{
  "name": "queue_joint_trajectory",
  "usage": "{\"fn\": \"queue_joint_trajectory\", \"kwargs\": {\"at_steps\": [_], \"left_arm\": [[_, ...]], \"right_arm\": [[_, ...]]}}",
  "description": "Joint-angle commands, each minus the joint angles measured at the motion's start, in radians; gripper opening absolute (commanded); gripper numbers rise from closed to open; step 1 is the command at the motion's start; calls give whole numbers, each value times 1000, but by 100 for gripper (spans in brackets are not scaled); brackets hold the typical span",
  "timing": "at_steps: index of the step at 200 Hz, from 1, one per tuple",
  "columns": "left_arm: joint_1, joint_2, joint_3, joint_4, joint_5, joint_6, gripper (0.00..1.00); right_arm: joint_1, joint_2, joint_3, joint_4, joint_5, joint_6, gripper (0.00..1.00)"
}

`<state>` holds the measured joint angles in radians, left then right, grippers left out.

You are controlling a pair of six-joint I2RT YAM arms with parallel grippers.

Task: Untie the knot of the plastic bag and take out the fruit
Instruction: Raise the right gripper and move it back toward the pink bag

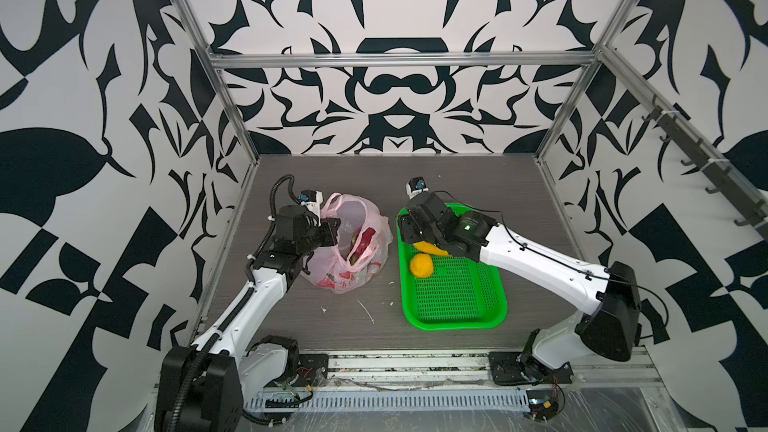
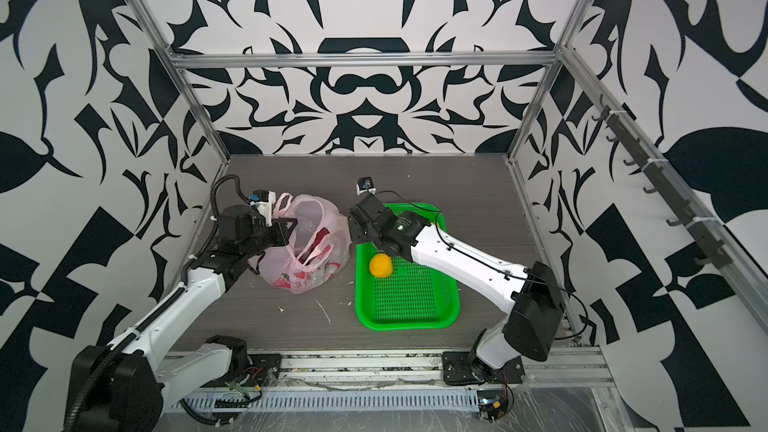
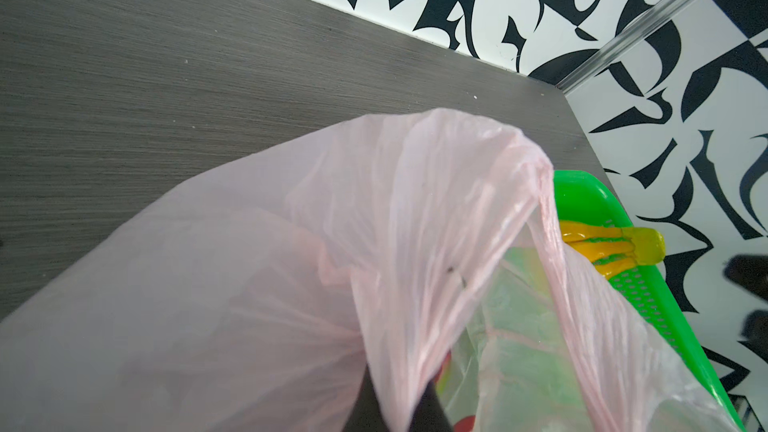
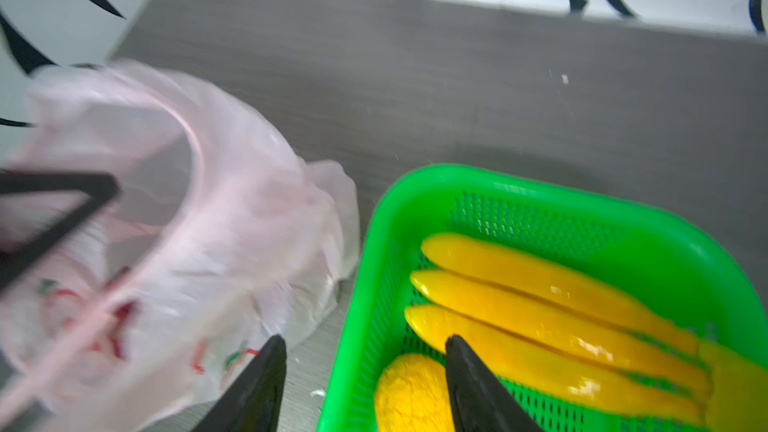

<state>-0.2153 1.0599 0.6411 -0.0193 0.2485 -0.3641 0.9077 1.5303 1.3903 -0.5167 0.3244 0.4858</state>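
The pale pink plastic bag (image 1: 353, 243) stands with its mouth open on the table in both top views. The knot is out of view. My left gripper (image 1: 333, 227) is shut on the bag's rim (image 3: 390, 367) and holds it up. Red-and-green fruit (image 1: 362, 243) shows inside the bag. The yellow bananas (image 4: 540, 305) and the bumpy orange citrus (image 1: 421, 264) lie in the green basket (image 1: 457, 324). My right gripper (image 4: 365, 342) hangs open and empty over the basket's rim on the bag side, between bag and bananas. My right arm hides most of the bananas in both top views.
The basket (image 2: 407, 324) sits just right of the bag (image 2: 307, 243), a narrow strip of table between them. Small white scraps (image 1: 366, 310) lie on the table in front. Patterned walls with metal frame posts enclose the table on three sides.
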Motion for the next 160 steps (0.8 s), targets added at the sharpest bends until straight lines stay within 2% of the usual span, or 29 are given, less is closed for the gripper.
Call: {"fn": "queue_joint_trajectory", "kwargs": {"at_steps": [1,44,48,93,128,160], "left_arm": [[2,-71,26,-95,0,44,0],[2,-179,-9,-198,-53,13,0],[3,-187,-11,-208,-58,5,0],[2,-297,-58,-279,-134,-76,0],[3,-368,-87,-321,-159,-102,0],[3,-417,-113,-355,-185,-121,0]], "right_arm": [[8,45,108,17,-55,-108,62],[56,139,223,85,-122,-229,60],[62,148,233,95,-161,-243,59],[145,252,369,127,-278,-374,58],[175,350,470,83,-343,-389,51],[189,389,445,69,-350,-369,44]]}}
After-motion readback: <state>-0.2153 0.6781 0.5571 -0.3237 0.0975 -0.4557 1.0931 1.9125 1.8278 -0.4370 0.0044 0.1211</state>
